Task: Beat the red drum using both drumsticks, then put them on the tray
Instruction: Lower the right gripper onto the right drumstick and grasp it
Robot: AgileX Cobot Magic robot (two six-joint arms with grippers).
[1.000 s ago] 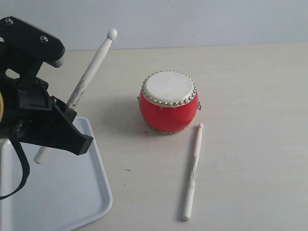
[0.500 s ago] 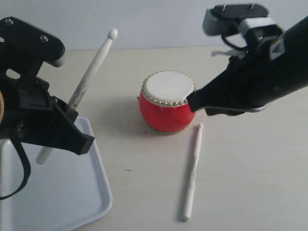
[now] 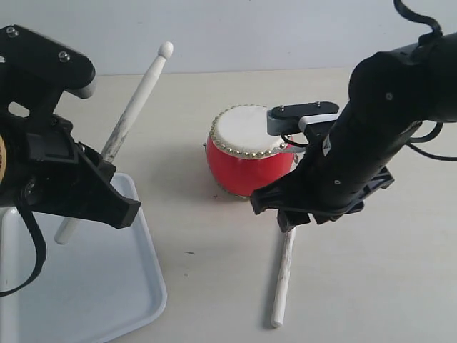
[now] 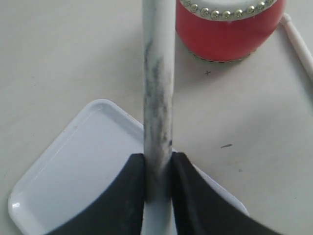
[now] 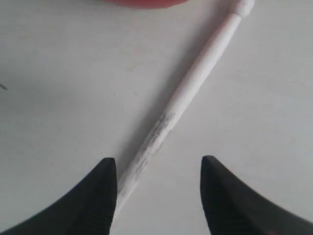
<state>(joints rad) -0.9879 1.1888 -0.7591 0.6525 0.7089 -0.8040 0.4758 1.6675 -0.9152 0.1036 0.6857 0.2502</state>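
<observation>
The drum (image 3: 250,153) stands upright about mid-table, a little toward the far edge, cream skin up. The tray (image 3: 107,286) lies flat at the near-left corner of the table (image 3: 400,286).

The left gripper (image 4: 157,166) is clamped on one stick (image 3: 136,100): both black fingers press its scuffed shaft from either side, with no gap showing. That stick is tilted, with its knobbed tip high and toward the far edge and its butt low over the tray's far end. It is clear of the drum, which sits well to its right.

The second stick (image 5: 195,73) lies flat on the table between the drum and the near edge, running roughly from far to near. In the right wrist view its knobbed tip lies just beside the drum's foot, though whether the two touch cannot be told; in the exterior view the butt points at the near edge.

The right gripper (image 5: 159,169) is low over this stick's upper half, its jaws spread wide and holding nothing. The shaft lies below the two fingers, closer to one than the other, and neither is seen pressing it. The fingertips (image 5: 105,169) are clear of the table.
</observation>
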